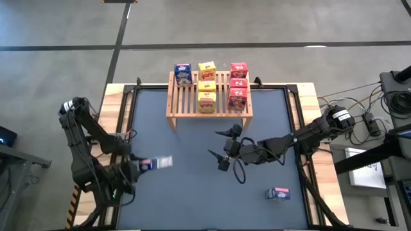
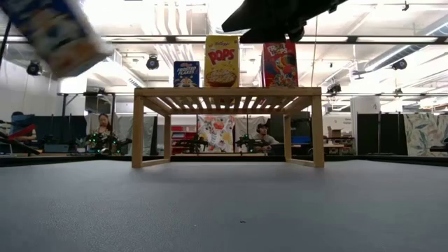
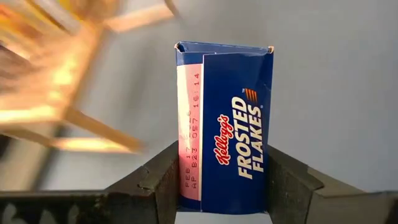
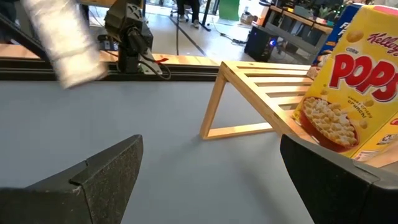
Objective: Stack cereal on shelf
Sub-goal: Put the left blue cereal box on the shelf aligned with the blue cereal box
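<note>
My left gripper (image 3: 224,190) is clamped across the narrow sides of a small blue cardboard Frosted Flakes box (image 3: 227,124), held up off the dark grey table mat (image 1: 192,192) near the middle of its left side, well apart from the shelf. In the left wrist view both fingers press flat on the box near its lower end, so most of the carton sticks out beyond them. That is a long lever, so I would carry it slowly and keep it from swinging. The background there is smeared, which suggests the arm is travelling.

The step I judge to be in hand is bringing this box to the light wooden slatted shelf (image 1: 173,96) at the far edge of the mat. To do it well I should come in above slat height, line the box up with the blue one already standing there, lower it until it sits flat across the slats, and only then let go.

My right gripper (image 1: 225,151) hangs with its fingers spread wide and empty over the middle of the mat, in front of the shelf.

On the shelf I count one blue box (image 1: 183,74) at the left, three yellow Corn Pops boxes (image 1: 206,86) in a column at the middle, and three red boxes (image 1: 238,86) in a column at the right. Another blue box (image 1: 279,193) lies on the mat near the front right corner, not yet picked up.
</note>
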